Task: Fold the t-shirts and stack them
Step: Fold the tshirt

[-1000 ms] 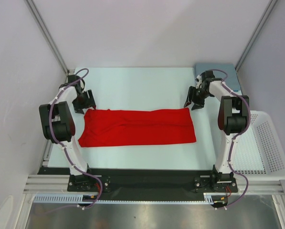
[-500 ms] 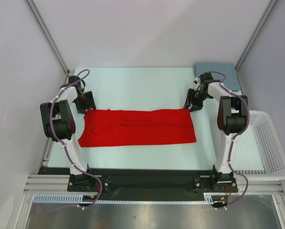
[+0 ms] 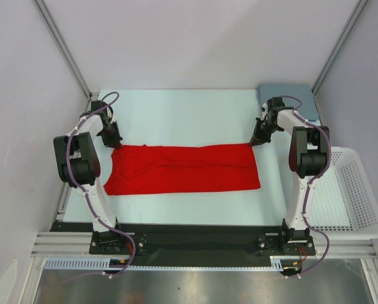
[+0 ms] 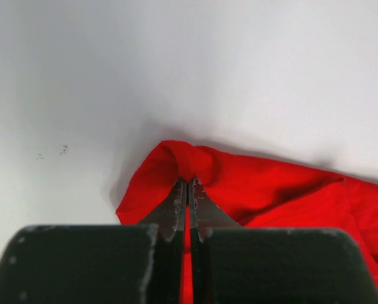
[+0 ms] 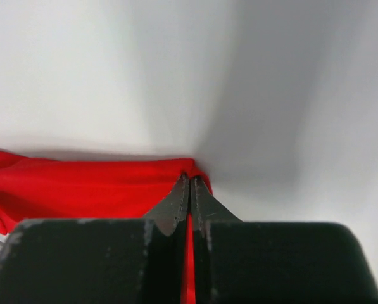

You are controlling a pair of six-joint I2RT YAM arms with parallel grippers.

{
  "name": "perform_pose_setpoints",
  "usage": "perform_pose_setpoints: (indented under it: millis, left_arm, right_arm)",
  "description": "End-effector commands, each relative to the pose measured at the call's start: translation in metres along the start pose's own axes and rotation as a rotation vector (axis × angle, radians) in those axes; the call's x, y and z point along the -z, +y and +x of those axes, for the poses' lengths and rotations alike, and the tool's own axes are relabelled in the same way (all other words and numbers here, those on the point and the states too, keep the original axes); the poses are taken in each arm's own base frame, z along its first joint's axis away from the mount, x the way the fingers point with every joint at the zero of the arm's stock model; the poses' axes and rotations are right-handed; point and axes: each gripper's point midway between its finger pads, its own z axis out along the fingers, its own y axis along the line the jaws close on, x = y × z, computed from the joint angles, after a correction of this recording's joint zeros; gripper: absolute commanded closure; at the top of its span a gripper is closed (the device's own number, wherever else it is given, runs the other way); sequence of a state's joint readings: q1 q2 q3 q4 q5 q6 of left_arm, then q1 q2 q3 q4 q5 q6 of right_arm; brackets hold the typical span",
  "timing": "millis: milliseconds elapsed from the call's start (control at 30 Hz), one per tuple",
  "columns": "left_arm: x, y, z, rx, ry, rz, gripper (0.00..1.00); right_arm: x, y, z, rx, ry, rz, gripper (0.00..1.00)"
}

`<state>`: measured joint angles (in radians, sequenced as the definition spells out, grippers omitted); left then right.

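Observation:
A red t-shirt (image 3: 182,168) lies as a long folded band across the middle of the white table (image 3: 182,114). My left gripper (image 3: 115,140) is shut on its far left corner; the left wrist view shows red t-shirt cloth (image 4: 252,190) bunched between the closed fingertips (image 4: 187,183). At the opposite end my right gripper (image 3: 255,140) is shut on the far right corner, where the red t-shirt (image 5: 81,183) is pinched in the closed tips (image 5: 190,179). A folded grey-blue t-shirt (image 3: 296,98) rests at the table's far right corner.
A white mesh basket (image 3: 350,190) stands off the table's right side. Pale walls with metal rails (image 3: 62,44) close in the left, back and right. A black bar (image 3: 189,237) runs along the near edge between the arm bases.
Both grippers came down onto the far corners of the red t-shirt and went from open to shut on the cloth. The shirt itself has hardly shifted.

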<state>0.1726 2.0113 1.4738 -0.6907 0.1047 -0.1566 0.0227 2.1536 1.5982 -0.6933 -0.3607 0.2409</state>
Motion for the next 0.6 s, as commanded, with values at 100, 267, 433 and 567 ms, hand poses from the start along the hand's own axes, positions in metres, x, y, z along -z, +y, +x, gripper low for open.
perform_pose_setpoints:
  millis: [100, 267, 433, 567]
  left_arm:
    - [0.012, 0.017, -0.021, 0.021, -0.118, -0.082, 1.0]
    - [0.019, 0.014, -0.029, 0.032, -0.158, -0.078, 1.0]
    - [0.031, 0.01, -0.038, 0.029, -0.198, -0.064, 0.95]
    - [0.035, 0.008, -0.04, 0.022, -0.196, -0.057, 0.56]
  right_arm:
    - [0.008, -0.017, -0.03, -0.021, -0.104, 0.103, 1.0]
    - [0.005, -0.018, -0.031, -0.031, -0.107, 0.098, 1.0]
    - [0.005, -0.017, -0.028, -0.024, -0.094, 0.093, 0.9]
    - [0.005, -0.01, -0.028, -0.007, -0.093, 0.054, 0.66]
